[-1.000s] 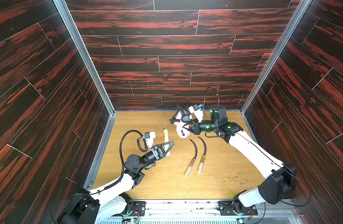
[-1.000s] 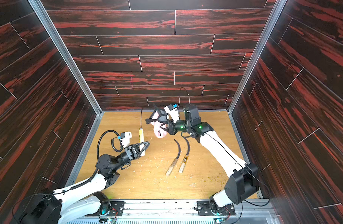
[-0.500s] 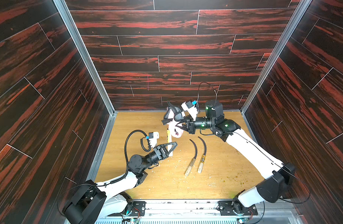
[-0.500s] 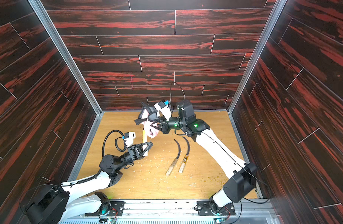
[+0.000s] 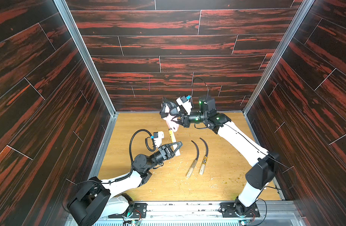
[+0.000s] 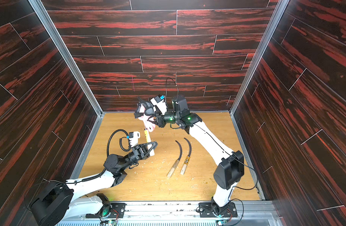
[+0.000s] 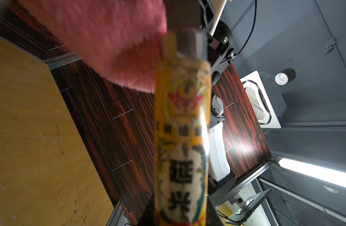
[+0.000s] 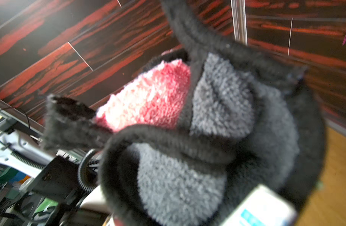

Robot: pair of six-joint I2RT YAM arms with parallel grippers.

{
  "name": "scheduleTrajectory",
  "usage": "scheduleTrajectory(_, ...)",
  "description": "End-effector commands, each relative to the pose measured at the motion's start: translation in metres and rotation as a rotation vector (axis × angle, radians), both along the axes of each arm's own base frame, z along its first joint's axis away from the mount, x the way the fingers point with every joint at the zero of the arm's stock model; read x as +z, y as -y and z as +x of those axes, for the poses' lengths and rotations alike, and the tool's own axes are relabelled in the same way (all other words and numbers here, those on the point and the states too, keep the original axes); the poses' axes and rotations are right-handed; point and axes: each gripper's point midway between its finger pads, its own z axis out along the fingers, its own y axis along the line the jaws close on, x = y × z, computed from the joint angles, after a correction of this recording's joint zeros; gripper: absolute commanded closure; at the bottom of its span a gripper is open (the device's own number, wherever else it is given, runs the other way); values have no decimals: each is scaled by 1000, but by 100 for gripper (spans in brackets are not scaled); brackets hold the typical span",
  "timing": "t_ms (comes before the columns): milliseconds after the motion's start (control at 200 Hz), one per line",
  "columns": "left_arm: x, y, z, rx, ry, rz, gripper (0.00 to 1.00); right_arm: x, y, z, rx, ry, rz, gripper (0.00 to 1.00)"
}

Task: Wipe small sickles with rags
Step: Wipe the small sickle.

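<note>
One small sickle [image 5: 171,135] stands upright, clear of the desk [image 5: 227,176], with its pale wooden handle clamped in the closed left gripper [image 5: 177,148]. Two more lie on the desk side by side near the held sickle, toward the right arm: a plain one [image 5: 191,168] and a banded one [image 5: 202,169]. The rag [image 5: 170,121] is pinched tight in the right gripper [image 5: 177,119] and sits bunched just above the held sickle's yellow label band, hiding the blade. The sickle looks light and stiff, and its thin blade is probably sharp, so the handle below the band is the safe hold. The rag is soft, fluffy and limp. It should fold readily around the blade, though it may snag on the tip.
</note>
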Motion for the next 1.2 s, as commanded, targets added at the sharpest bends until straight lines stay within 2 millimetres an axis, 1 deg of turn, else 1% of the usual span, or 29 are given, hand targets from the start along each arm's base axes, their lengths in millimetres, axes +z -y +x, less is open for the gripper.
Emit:
scheduleTrajectory(0, 9, 15, -23, -112, 64, 3, 100, 5, -9, 14, -2, 17, 20, 100)
scheduleTrajectory(180, 2, 19, -29, -146, 53, 34, 100, -4, -9, 31, -18, -2, -1, 99)
scheduleTrajectory(336, 0, 22, -34, -164, 59, 73, 100, -16, -8, 52, -43, -24, -27, 100)
scheduleTrajectory(591, 0, 21, -44, -164, 72, 121, 100, -50, -9, 97, -79, -117, -44, 100)
scheduleTrajectory(721, 0, 19, -46, -152, 77, 142, 100, -73, -8, 114, -81, -186, -52, 100)
scheduleTrajectory(847, 0, 17, -46, -137, 77, 159, 100, -96, -7, 121, -83, -235, -61, 100)
scheduleTrajectory(932, 1, 16, -46, -131, 85, 161, 100, -109, -5, 120, -91, -259, -77, 100)
scheduleTrajectory(1047, 2, 13, -45, -112, 92, 159, 100, -128, 5, 121, -128, -289, -106, 100)
scheduleTrajectory(1197, 3, 7, -48, -85, 105, 174, 100, -162, 20, 120, -183, -341, -163, 100)
